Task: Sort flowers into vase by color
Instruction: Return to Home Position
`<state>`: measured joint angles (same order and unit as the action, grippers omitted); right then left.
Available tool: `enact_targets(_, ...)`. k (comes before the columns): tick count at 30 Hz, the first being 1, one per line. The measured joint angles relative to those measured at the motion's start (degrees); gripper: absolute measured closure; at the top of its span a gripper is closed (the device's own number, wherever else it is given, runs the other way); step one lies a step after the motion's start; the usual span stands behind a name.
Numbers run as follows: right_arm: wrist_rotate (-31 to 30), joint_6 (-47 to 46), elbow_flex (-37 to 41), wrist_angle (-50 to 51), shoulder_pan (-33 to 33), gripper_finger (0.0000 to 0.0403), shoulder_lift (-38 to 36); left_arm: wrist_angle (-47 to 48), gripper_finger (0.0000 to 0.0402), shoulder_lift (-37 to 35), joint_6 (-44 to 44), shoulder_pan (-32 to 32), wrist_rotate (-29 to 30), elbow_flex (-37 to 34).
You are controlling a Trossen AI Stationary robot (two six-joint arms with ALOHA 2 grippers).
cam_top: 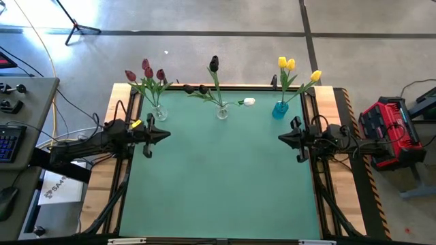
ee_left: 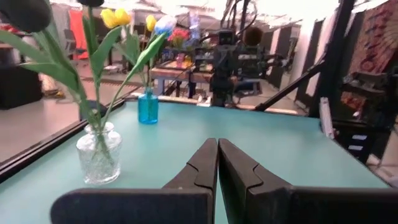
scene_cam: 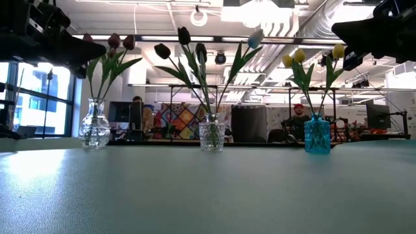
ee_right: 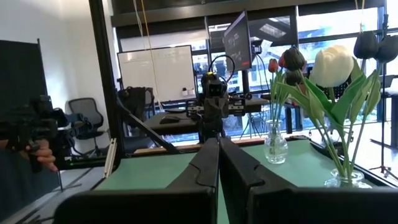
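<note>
**High view: both hands shut and empty, tulips standing in three vases**

The left hand [cam_top: 165, 135] sits at the 9 o'clock edge of the desk [cam_top: 218, 190], its long axis pointing towards 3 o'clock. The left wrist view shows its two dark, wedge-shaped fingers [ee_left: 202, 163] pressed together with nothing between them. The right hand [cam_top: 281, 139] mirrors it from the 3 o'clock edge and points towards 9 o'clock. Its tapered fingers [ee_right: 205, 163] are likewise closed flat against each other and hold nothing. Both are well apart from the flowers.

The desk top is a smooth, matte green sheet framed by pale wood. Three small vases stand in a row along its 12 o'clock edge.

- At about 11 o'clock is the left clear vase [cam_top: 159, 113], bulbous cut glass with a narrow neck. It holds the red tulips [cam_top: 147, 71], whose stems rise nearly upright and fan slightly.
- At 12 o'clock is the middle clear vase [cam_top: 222, 112], a squat, faceted glass. It holds the black tulips [cam_top: 214, 63]. One stands upright and two lean out towards 9 o'clock. The white tulip [cam_top: 249, 102] shares this vase, its stem tilted towards 3 o'clock.
- At about 1 o'clock is the blue vase [cam_top: 280, 109], translucent ribbed glass. It holds the yellow tulips [cam_top: 287, 64], which are upright, with one leaning towards 3 o'clock.

All stems are thin and green, with long pointed leaves.
</note>
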<state>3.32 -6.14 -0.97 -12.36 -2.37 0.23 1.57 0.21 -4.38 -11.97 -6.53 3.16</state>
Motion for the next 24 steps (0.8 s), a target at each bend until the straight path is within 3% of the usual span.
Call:
enact_targets(3,-0.2,-0.6,0.0,-0.3,0.0,0.0403,0.0,-3.4,0.0401,0.0,-1.6,0.0,-0.9,-2.4)
enact_targets(24,0.3,0.6,0.0,2.2,0.0,0.0403,0.0,-3.4,0.0402,0.0,3.4,0.0,0.2,-2.5)
